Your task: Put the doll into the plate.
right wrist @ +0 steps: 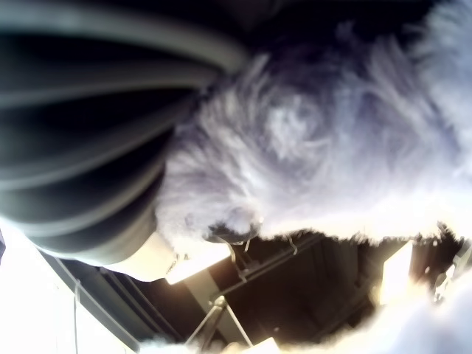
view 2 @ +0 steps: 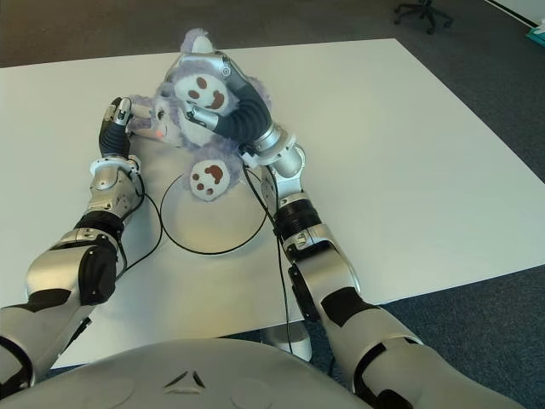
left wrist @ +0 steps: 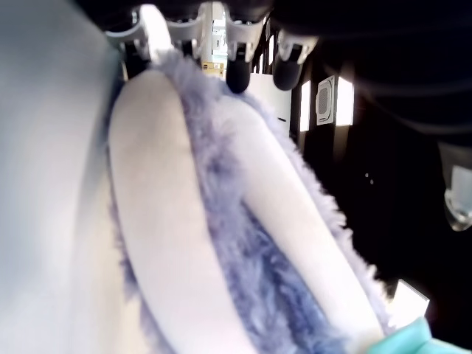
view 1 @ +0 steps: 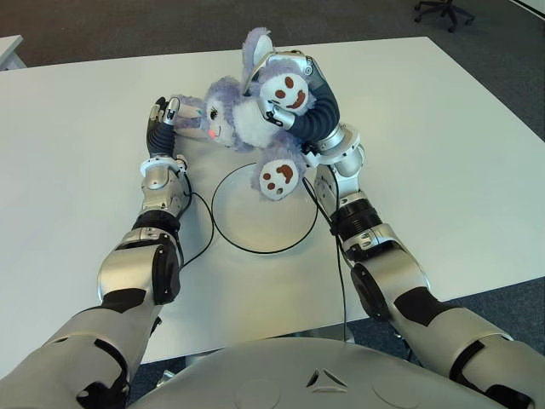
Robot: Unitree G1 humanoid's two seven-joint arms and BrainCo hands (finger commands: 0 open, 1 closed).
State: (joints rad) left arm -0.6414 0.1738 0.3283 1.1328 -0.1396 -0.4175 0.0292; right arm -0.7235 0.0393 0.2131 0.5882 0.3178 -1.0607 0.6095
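A purple and white plush bunny doll (view 1: pixel 234 115) hangs over the far rim of the round white plate (view 1: pixel 255 226), one brown-padded foot dangling just above it. My right hand (view 1: pixel 294 94) is curled around the doll's body and upper leg from the right. My left hand (view 1: pixel 162 115) is at the tip of the doll's ear from the left; in the left wrist view its fingertips (left wrist: pixel 236 70) press on the end of the long ear (left wrist: pixel 184 221). The right wrist view is filled with the doll's fur (right wrist: pixel 332 133).
The white table (view 1: pixel 443 153) stretches wide on both sides of the plate. Black cables (view 1: pixel 207 230) run along both forearms and beside the plate's rim. An office chair (view 1: pixel 443 10) stands on the dark floor beyond the far edge.
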